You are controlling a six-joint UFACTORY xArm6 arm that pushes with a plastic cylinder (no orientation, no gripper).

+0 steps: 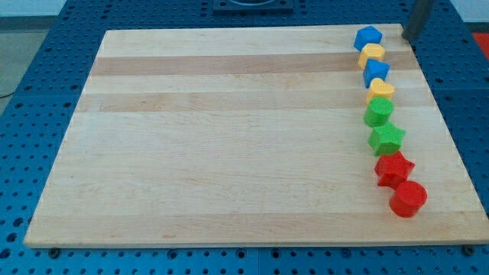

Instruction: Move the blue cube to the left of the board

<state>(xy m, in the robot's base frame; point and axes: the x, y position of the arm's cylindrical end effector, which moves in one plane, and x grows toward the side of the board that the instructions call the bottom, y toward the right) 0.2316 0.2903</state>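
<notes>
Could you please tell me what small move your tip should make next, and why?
Probably bring my tip left to the right side of the blue cube. It now sits at the board's top right corner, right of the column's top block, touching nothing. The cube has to go to the board's left, so a leftward push needs that start.

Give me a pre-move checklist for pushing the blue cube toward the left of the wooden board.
1. My tip in view: ok, at the view's top right, just right of the column of blocks.
2. Blue cube located: ok, at the top; the other blue block has a different shape.
3. Cube free of neighbours: not ok, a yellow block is just below it.
4. Tip behind cube: ok, it sits to the cube's right.
5. Path across the wooden board: ok.
</notes>
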